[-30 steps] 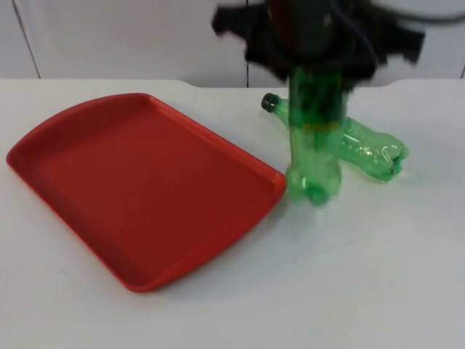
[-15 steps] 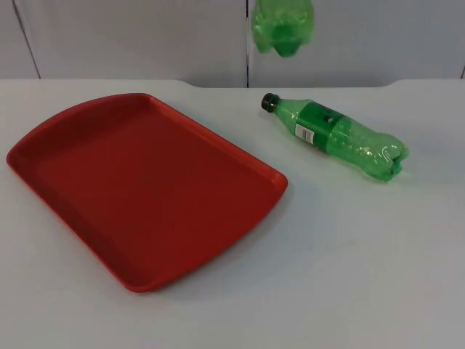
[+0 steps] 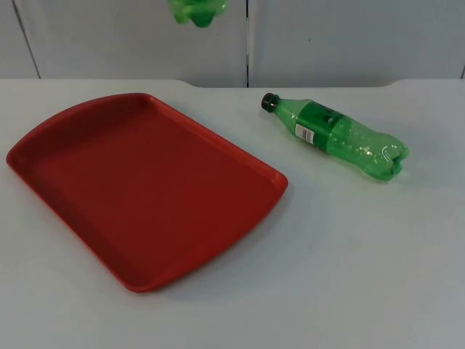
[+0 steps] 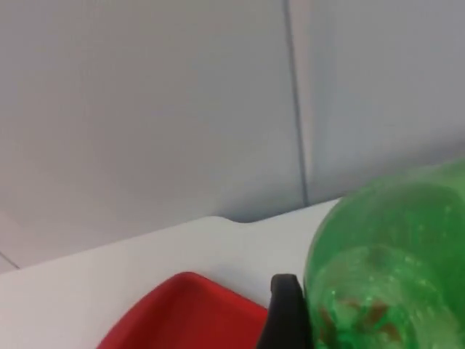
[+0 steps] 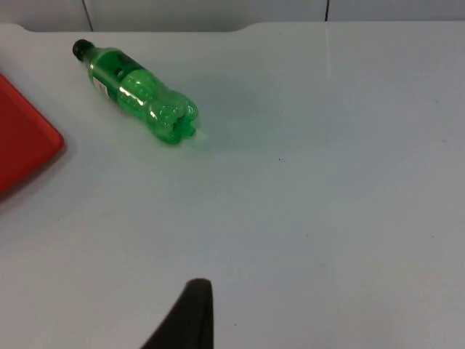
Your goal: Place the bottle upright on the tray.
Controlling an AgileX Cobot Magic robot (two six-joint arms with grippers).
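lifted bottle (image 3: pixel 195 10) has moved left, above tray (image 3: pixel 145 190).

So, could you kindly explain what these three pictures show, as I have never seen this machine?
It is a two-armed robot at a white table. One picture comes from a fixed camera above, two from cameras on the wrists. A red tray lies bare, and a green bottle with a black cap lies on its side beside it. The left gripper holds a second green bottle high above the tray's far edge. The right arm waits; its gripper hangs over bare table.
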